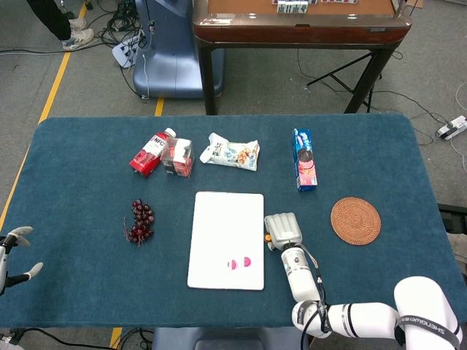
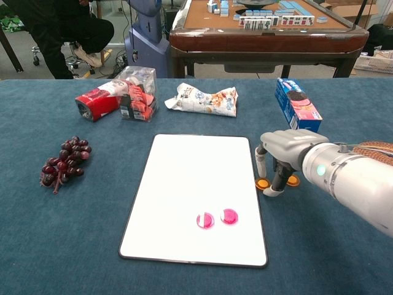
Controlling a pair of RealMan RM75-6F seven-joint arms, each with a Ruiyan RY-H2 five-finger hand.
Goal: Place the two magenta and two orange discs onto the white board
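Note:
The white board [image 1: 226,226] [image 2: 184,184] lies flat in the middle of the blue table. Two magenta discs [image 1: 235,264] [image 1: 246,261] sit side by side on its near part, also seen in the chest view [image 2: 205,220] [image 2: 229,216]. Two orange discs [image 2: 262,183] [image 2: 293,180] lie on the cloth just right of the board. My right hand [image 1: 282,230] [image 2: 284,153] hangs over them, fingers [image 2: 261,165] pointing down and apart. One fingertip touches the left orange disc, and neither disc is lifted. My left hand [image 1: 14,251] is at the table's left edge, fingers spread, empty.
A bunch of dark grapes [image 1: 139,221] [image 2: 63,161] lies left of the board. Behind it are a red bottle [image 1: 149,153], a small pack [image 1: 177,158], a snack bag [image 1: 231,153] and a blue biscuit box [image 1: 304,159]. A woven coaster [image 1: 355,220] lies right of my right hand.

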